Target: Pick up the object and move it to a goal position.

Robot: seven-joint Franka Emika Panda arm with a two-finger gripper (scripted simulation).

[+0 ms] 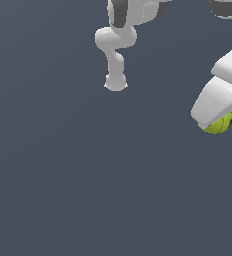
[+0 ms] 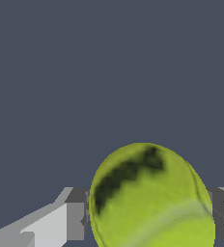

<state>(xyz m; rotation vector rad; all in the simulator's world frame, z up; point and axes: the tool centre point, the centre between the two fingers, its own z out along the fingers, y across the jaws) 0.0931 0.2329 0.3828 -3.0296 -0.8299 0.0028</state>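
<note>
Wrist view, ball [image 2: 150, 198] between end effector [image 2: 150, 219] fingers [image 2: 75, 219]

Yellow-green ball [image 2: 152, 202], dark seam markings

Brightness: even and moderate in both views; nothing blown out, nothing lost in dark.
Light source: cannot tell; shading on the arm [image 1: 115, 47] is soft, its upper faces palest.
Shadows: no cast shadows visible on the counter [image 1: 63, 175], a flat slate grey.
Glare: none; the ball [image 2: 150, 200] has a faint pale band but no hard highlight.
Sharpness: exterior view crisp; ball texture smeared and blotchy in the wrist view.
Distortion: ball looks stretched into an oval in the wrist view.
Edges: end effector [image 2: 150, 219] pads are jagged, faceted.
</note>
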